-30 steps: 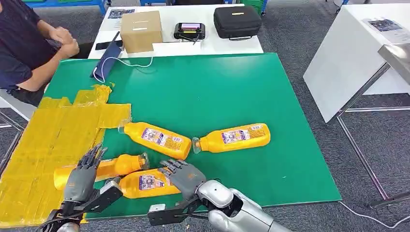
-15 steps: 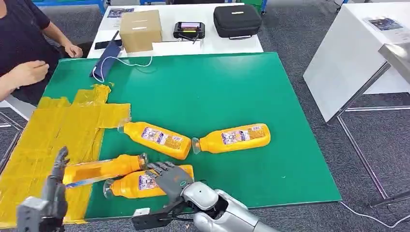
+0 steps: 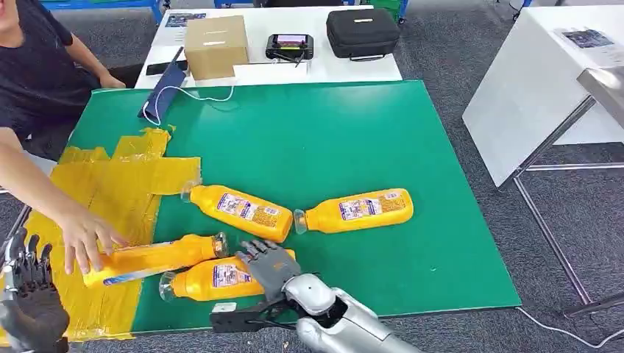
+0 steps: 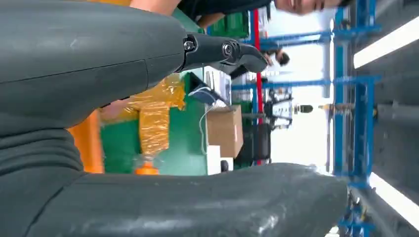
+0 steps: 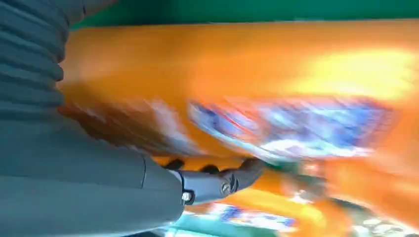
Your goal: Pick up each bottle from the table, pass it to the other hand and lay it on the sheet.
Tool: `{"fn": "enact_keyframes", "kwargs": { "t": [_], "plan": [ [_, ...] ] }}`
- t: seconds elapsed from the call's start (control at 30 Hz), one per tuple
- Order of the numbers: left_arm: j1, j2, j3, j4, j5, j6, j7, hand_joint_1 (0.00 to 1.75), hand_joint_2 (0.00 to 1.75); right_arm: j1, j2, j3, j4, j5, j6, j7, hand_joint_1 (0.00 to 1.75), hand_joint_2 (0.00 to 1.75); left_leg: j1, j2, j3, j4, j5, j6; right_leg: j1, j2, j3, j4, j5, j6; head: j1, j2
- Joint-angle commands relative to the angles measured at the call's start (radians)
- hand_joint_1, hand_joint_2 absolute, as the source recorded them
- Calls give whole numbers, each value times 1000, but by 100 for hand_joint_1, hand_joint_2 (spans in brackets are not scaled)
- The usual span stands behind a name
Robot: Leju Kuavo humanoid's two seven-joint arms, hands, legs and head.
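Four orange bottles lie on the green table (image 3: pixel 412 132). The nearest bottle (image 3: pixel 210 279) lies on its side, and my right hand (image 3: pixel 268 265) rests open over its base end, fingers draped over it. In the right wrist view that bottle (image 5: pixel 276 74) is blurred, between the thumb and the fingers (image 5: pixel 217 180). A second bottle (image 3: pixel 158 257) lies half on the yellow sheet (image 3: pixel 96 191), with a person's hand (image 3: pixel 84 237) on it. Two more bottles (image 3: pixel 239 212) (image 3: pixel 358 210) lie in mid-table. My left hand (image 3: pixel 28 294) (image 4: pixel 99 59) is open and empty, raised well above the sheet's near corner.
The person sits at the far left, their arm reaching across the sheet. A blue pouch with a cord (image 3: pixel 163 92) lies at the table's far left corner. Behind it a white table carries a cardboard box (image 3: pixel 215 45), a controller (image 3: pixel 289 46) and a black case (image 3: pixel 362 31).
My left hand drew back from the bottle on the sheet to the lower left. The person's hand reached in and landed on that bottle. The right hand stayed on the nearest bottle.
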Motion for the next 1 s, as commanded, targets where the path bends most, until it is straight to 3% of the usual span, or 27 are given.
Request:
{"fn": "enact_keyframes", "kwargs": {
  "t": [0.03,0.47,0.67,0.7,1.0],
  "plan": [
    [-39,64,-241,25,75,129,2,0,0,74,-144,-126,-64,19,-7,-1,0,175,0,-6,1,-1,1,0,0,-1,3,-1,0,0,-1,0],
    [-26,71,-216,26,113,101,-4,0,0,38,-78,-70,8,67,69,29,0,175,2,-2,4,-1,0,-1,1,7,4,0,0,-2,0,0],
    [-14,42,-157,32,119,44,-20,0,0,39,-44,-73,18,50,25,-8,0,175,1,2,3,-1,0,-1,1,5,3,-1,1,-1,0,0],
    [-11,35,-150,36,113,49,-18,0,0,48,-53,-81,2,39,20,-10,0,0,2,0,5,-1,-1,-1,1,8,5,-1,0,-2,-1,0],
    [10,13,-129,15,102,37,-26,0,0,112,-121,-83,-189,32,3,-26,0,0,2,-1,3,0,-1,0,1,6,4,0,-1,-1,0,0]
  ]
}}
